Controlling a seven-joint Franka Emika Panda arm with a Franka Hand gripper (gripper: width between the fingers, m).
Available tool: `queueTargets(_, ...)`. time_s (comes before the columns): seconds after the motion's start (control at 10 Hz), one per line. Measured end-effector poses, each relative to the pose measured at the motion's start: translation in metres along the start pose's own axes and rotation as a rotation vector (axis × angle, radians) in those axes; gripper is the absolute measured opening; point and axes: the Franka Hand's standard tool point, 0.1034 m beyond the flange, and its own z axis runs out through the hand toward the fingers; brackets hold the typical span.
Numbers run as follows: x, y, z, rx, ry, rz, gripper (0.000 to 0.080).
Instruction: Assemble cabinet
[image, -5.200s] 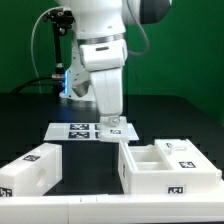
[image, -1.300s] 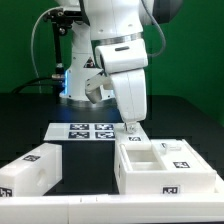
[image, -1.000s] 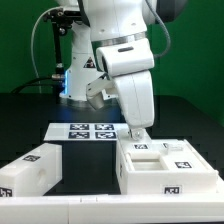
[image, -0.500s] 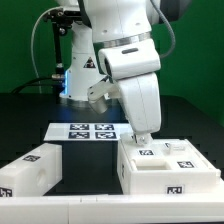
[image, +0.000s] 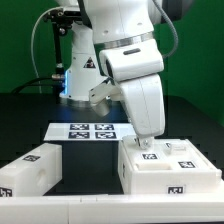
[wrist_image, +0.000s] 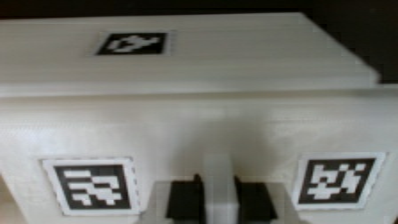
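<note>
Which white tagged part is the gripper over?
The larger box on the exterior view's right; the gripper sits at its top, while the smaller left piece lies apart.

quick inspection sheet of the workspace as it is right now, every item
surface: black table, with the marker board lying flat on it
job's things: cabinet box on the exterior view's right, tags on top and front; loose white tagged part on the exterior view's left, apart from the box
clutter: nothing seen
grippers: gripper down at the cabinet box's top near its back edge; fingertips close together in the wrist view, nearly shut on a white piece
cables: light grey cables looping behind the arm, off the table
surroundings: green wall; white pedestal with a triangle sticker
</note>
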Motion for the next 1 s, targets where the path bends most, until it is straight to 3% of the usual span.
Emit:
queueTargets(0.2,0.001,0.014,0.001,0.01,0.014,0.009,0.0066)
queueTargets(0.4,0.001,0.013,0.001,0.024,0.017,0.012,0.0066)
queueTargets(0.9,0.0,0.015,-0.001,0.019,0.016,0.015,0.0066)
queueTargets(1.0,0.003,0.016,-0.011,0.003,0.008,0.028,0.0343)
